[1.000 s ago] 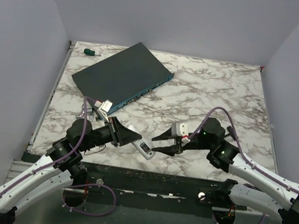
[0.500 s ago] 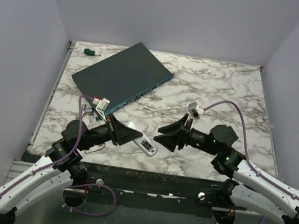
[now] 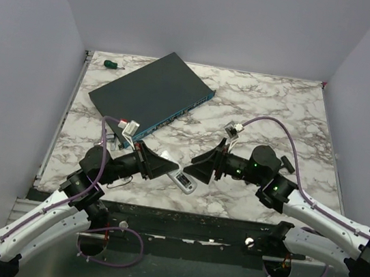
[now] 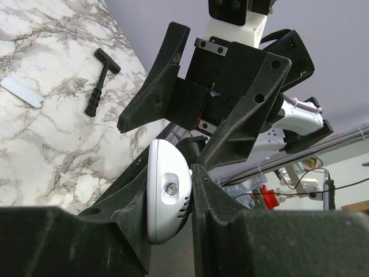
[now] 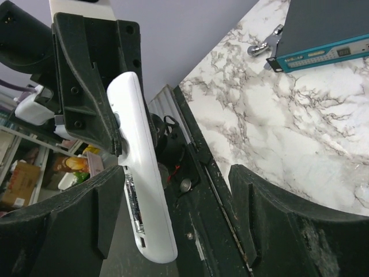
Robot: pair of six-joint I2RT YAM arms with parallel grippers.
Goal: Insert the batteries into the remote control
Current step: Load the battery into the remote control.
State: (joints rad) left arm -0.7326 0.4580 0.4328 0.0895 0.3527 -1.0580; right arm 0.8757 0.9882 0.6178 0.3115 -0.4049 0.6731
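Left gripper (image 3: 169, 170) clamped on remote (image 3: 183, 182); right gripper (image 3: 195, 169) jaws apart, just beside remote's free end.

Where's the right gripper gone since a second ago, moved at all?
Yes. The right gripper shifted slightly left, toward the flat dark rectangular network box, and its jaws opened wider.

From above, only the middle of the remote control (image 3: 184, 181) is buried between the fingers (image 3: 158, 165) of the left pincer (image 3: 169, 171); both its ends poke out. That pincer's own camera sees it end-on (its faces hidden). Ahead of the right pincer (image 5: 176, 179), the narrow recess (image 5: 134, 209) low in the remote control is too small to read; far beyond, the dark network box (image 5: 328, 26) is cut by the picture's edge.
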